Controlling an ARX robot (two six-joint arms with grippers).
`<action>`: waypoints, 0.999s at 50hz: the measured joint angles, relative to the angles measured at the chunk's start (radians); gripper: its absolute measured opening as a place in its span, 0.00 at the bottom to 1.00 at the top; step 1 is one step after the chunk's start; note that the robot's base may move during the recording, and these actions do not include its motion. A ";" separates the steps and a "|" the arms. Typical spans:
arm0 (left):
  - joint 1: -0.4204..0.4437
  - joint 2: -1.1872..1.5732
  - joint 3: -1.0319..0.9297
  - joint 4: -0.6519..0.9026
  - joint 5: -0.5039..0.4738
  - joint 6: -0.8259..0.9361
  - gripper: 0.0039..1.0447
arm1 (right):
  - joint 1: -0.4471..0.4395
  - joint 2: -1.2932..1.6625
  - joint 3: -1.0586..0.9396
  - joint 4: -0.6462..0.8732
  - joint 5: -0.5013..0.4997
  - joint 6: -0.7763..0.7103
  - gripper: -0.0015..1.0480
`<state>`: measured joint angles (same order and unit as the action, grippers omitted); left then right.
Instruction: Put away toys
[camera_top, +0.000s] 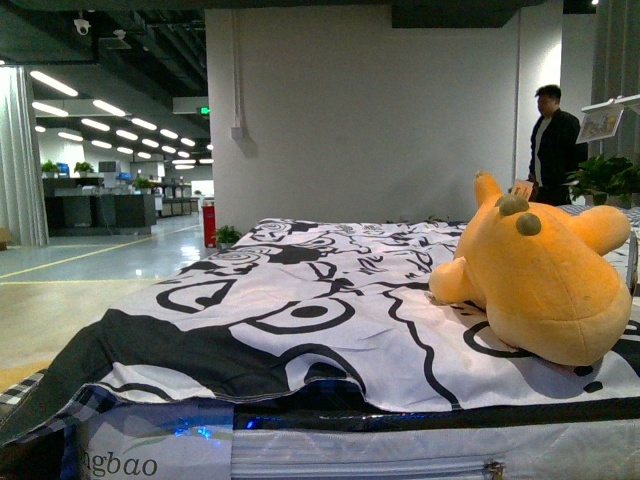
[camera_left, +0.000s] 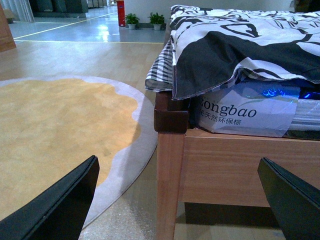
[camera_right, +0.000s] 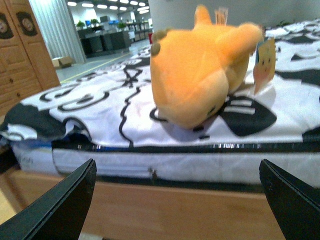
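An orange-yellow plush toy (camera_top: 545, 270) lies on the bed's black-and-white sheet (camera_top: 300, 310), near the front right edge. In the right wrist view the toy (camera_right: 200, 75) sits above and beyond my right gripper (camera_right: 177, 200), which is open and level with the wooden bed frame (camera_right: 165, 215). A paper tag (camera_right: 264, 62) hangs from the toy. My left gripper (camera_left: 180, 200) is open, low to the floor, facing the bed's wooden corner post (camera_left: 169, 180). Neither gripper holds anything. No arm shows in the front view.
The mattress (camera_left: 250, 112) rests on the wooden frame. A round yellow rug (camera_left: 55, 130) covers the floor beside the bed. A wooden cabinet (camera_right: 22, 50) stands beside the bed. A man in black (camera_top: 553, 145) stands behind the bed, near potted plants (camera_top: 600, 180).
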<state>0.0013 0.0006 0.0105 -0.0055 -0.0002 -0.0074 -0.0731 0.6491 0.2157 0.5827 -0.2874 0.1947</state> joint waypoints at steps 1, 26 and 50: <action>0.000 0.000 0.000 0.000 0.000 0.000 0.94 | 0.024 0.058 0.032 0.044 0.027 -0.006 0.94; 0.000 0.000 0.000 0.000 0.000 0.000 0.94 | 0.283 0.803 0.659 0.134 0.378 -0.239 0.94; 0.000 0.000 0.000 0.000 0.000 0.000 0.94 | 0.285 1.006 0.835 0.042 0.510 -0.384 0.94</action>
<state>0.0013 0.0006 0.0105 -0.0055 -0.0002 -0.0074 0.2119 1.6546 1.0508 0.6243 0.2230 -0.1890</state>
